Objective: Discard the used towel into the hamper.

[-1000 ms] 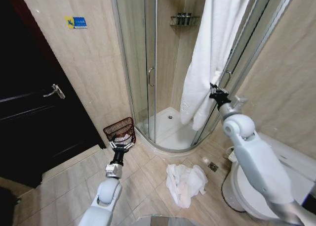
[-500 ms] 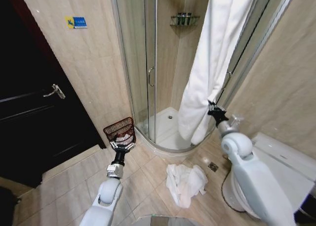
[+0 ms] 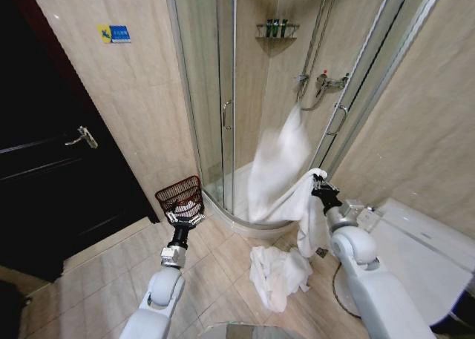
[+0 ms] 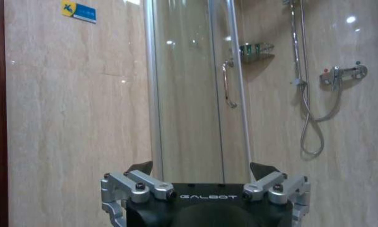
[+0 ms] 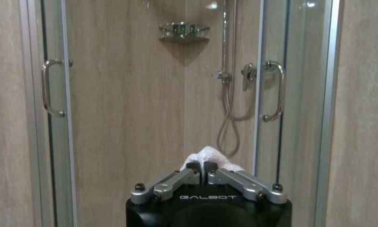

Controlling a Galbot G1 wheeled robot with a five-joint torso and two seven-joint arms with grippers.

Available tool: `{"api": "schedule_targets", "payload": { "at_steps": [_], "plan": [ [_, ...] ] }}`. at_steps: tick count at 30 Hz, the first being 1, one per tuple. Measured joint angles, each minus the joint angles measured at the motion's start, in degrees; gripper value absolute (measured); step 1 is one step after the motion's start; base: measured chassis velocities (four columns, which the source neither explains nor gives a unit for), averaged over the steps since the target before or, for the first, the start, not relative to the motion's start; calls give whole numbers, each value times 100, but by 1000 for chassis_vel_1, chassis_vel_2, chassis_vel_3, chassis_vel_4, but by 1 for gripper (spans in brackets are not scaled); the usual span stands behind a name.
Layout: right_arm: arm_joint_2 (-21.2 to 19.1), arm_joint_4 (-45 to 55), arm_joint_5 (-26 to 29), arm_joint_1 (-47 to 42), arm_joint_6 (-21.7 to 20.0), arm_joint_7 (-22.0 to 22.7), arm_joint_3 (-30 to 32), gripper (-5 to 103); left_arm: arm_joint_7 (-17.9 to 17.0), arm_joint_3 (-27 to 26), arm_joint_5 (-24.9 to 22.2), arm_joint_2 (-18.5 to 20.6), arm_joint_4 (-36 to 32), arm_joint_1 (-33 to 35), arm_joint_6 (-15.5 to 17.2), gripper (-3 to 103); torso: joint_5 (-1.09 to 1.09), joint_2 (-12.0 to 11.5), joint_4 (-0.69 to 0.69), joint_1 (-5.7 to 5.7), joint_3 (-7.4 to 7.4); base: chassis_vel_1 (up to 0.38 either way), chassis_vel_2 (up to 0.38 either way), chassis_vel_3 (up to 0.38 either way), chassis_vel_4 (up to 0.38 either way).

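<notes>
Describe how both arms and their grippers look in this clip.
Both arms are smooth pale grey-white shells with rounded joints. Left gripper and right gripper are black with silver metal finger linkages fixed by dark bolts; each black body carries white GALBOT lettering. No loose cables visible.

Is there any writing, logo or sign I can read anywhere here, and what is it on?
"GALBOT": on the black body of the left end effector.
"GALBOT": on the black body of the right end effector, which is pinching the towel.
Blue and yellow sticker on the tiled wall: its print is too small to read.
Bottles on the shower shelf: labels too small to read.
</notes>
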Motion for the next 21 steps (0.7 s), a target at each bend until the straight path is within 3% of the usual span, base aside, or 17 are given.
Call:
{"api": "schedule_targets", "payload": {
  "at_steps": [13, 21],
  "plan": [
    [-143, 374, 149, -48, -3, 177, 124, 2, 8, 3, 10, -8, -15, -2, -37, 100, 0, 1, -1, 0, -1, 0, 0, 0, 0],
    [-712, 833, 562, 56, 5, 377, 263, 2, -1, 38, 4, -43, 20, 30, -87, 100, -1, 1, 0, 0, -1, 0, 0, 0, 0]
  ]
}}
